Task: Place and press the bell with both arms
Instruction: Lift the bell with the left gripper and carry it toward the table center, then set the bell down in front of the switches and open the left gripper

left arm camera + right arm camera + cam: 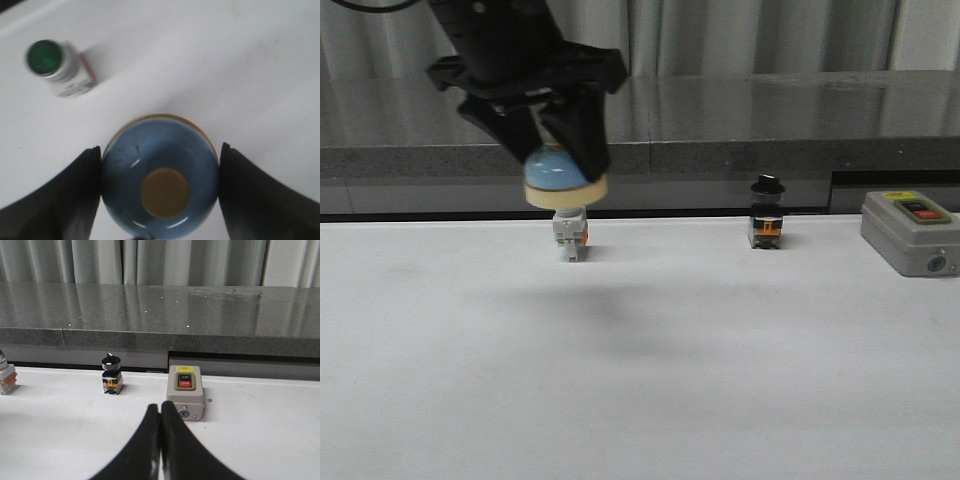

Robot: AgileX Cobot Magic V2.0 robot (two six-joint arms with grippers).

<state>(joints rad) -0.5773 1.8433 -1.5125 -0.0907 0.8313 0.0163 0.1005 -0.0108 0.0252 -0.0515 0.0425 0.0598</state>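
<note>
**Bell aloft in the left claw, not yet set down**

Toward the far left of the white table (640, 400), the left gripper (558, 150) hangs above the surface with its two fingers (65, 200) closed against the sides of the bell (563, 178). The bell is upright, blue dome above cream base, and clear of the table; its faint shadow lies nearer the middle of the surface. The left wrist view looks straight down on the dome and its cream knob (165, 192), with a finger touching each flank.

Just behind and below the bell, near the far edge, stands the green-capped switch (570, 233). Further right along that edge stands the black-capped switch (766, 220), and near the far right corner sits the grey switch box (910, 232) with its red button.

The right gripper (161, 440) shows only in its own wrist view: its fingers meet with nothing between them, well above the table on the near side of the grey box.

The placing step looks to be in hand. The next move probably calls for lowering the bell flat onto bare table, away from the green-capped switch, then letting go so that the knob can be pressed from above.
</note>
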